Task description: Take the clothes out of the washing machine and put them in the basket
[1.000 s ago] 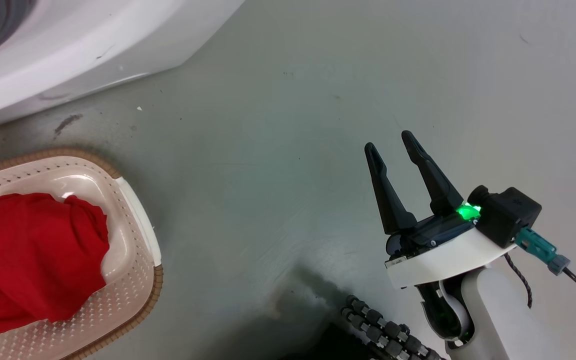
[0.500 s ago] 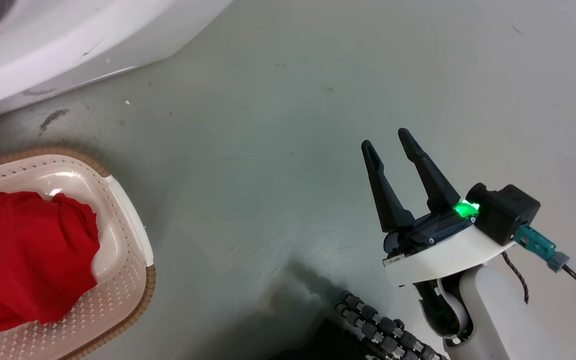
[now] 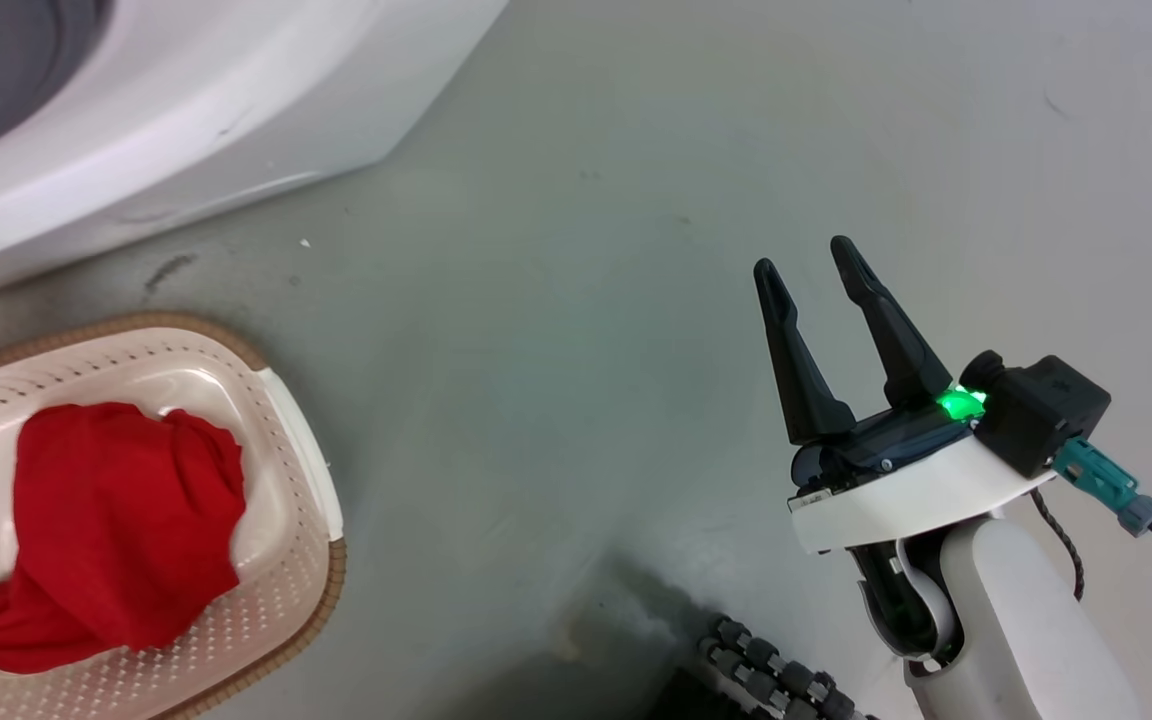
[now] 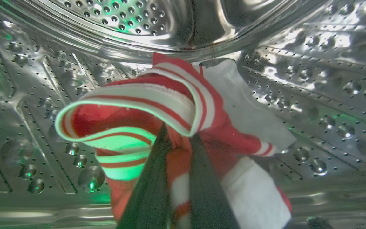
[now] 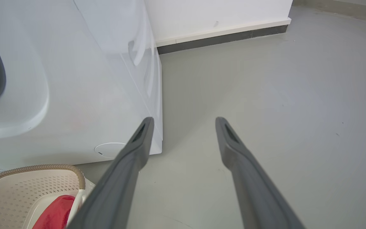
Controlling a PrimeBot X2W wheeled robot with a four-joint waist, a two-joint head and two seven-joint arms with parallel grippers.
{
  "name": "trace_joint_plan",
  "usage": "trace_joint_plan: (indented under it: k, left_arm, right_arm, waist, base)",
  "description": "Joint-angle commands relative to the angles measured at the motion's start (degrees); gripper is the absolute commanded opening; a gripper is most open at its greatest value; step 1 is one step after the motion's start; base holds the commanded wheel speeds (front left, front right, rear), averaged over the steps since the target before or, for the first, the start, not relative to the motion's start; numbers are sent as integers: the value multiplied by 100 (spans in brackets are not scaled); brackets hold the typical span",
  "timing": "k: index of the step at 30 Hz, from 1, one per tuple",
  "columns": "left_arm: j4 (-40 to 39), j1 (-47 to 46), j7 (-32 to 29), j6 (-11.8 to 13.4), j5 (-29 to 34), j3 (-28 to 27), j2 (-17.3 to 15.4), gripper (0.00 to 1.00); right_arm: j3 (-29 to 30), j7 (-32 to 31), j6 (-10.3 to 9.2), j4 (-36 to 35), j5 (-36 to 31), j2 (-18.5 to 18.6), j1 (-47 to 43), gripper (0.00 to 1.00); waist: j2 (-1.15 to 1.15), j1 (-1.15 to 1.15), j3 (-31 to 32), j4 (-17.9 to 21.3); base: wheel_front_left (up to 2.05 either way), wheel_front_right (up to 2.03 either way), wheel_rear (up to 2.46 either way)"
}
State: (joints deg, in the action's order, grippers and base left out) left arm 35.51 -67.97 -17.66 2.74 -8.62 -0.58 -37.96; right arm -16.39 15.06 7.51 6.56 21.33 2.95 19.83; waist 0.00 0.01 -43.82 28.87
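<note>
Now | left hand [image 4: 179, 138] clamps striped garment [image 4: 138, 101] between its fingers, inside drum [image 4: 313, 79] | right hand [image 3: 804, 262] spread, empty

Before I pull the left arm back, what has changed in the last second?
Both arms and the head camera moved: the whole picture slid left, then back right and down. The red garment lies in the basket as before, and the right gripper stays open and empty over the floor. Nothing was grabbed or released there. The left gripper, jaws closed on the striped garment, has no earlier picture.
</note>
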Motion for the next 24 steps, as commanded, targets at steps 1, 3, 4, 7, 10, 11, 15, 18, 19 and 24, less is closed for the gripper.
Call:
trace_joint_plan:
  k: [1, 3, 4, 7, 10, 11, 15, 18, 19, 24]
  left_arm:
    - [40, 108, 114, 7, -37, -15, 30, 0]
    - [169, 190, 455, -36, -98, -30, 104, 0]
    - [247, 240, 623, -71, -111, -21, 134, 0]
    - [463, 380, 1084, -111, -210, -38, 250, 0]
    - [678, 574, 1476, -165, -301, -50, 380, 0]
    - [743, 618, 1587, -175, -322, -48, 412, 0]
    - [1014, 872, 1990, -251, -438, -60, 564, 0]
    - [1185, 1087, 2273, -298, -523, -72, 673, 0]
    - [1226, 1165, 2384, -314, -550, -66, 721, 0]
    - [1409, 1581, 2803, -416, -664, -38, 926, 0]
  right_arm:
    - [13, 16, -4, 7, -43, -14, -32, 100]
    - [45, 17, -4, 11, -86, -12, -63, 100]
    - [51, 16, -4, 25, -106, -14, -88, 100]
    - [85, 16, -4, 65, -165, -12, -145, 100]
    - [138, 16, -4, 104, -239, -12, -220, 100]
    - [158, 15, -4, 124, -271, -11, -257, 100]
    - [239, 15, -4, 169, -352, -11, -362, 100]
    - [279, 15, -4, 221, -413, -11, -476, 100]
    - [293, 15, -4, 245, -437, -10, -517, 100]
    - [366, 15, -4, 351, -548, -10, -743, 100]
  waist:
    - [0, -1, 119, -60]
    - [0, -1, 259, -101]
    - [0, -1, 337, -118]
    - [0, -1, 582, -163]
    - [0, -1, 855, -203]
    - [0, -1, 941, -221]
    - [0, -1, 1291, -283]
    - [0, -1, 1578, -336]
    - [0, -1, 1688, -361]
    - [0, -1, 2190, -496]
  base:
    - [0, 0, 0]
    - [0, 0, 0]
    - [0, 0, 0]
    - [0, 0, 0]
    - [0, 0, 0]
    - [0, 0, 0]
    - [0, 0, 0]
    - [0, 0, 0]
    - [0, 0, 0]
    - [0, 0, 0]
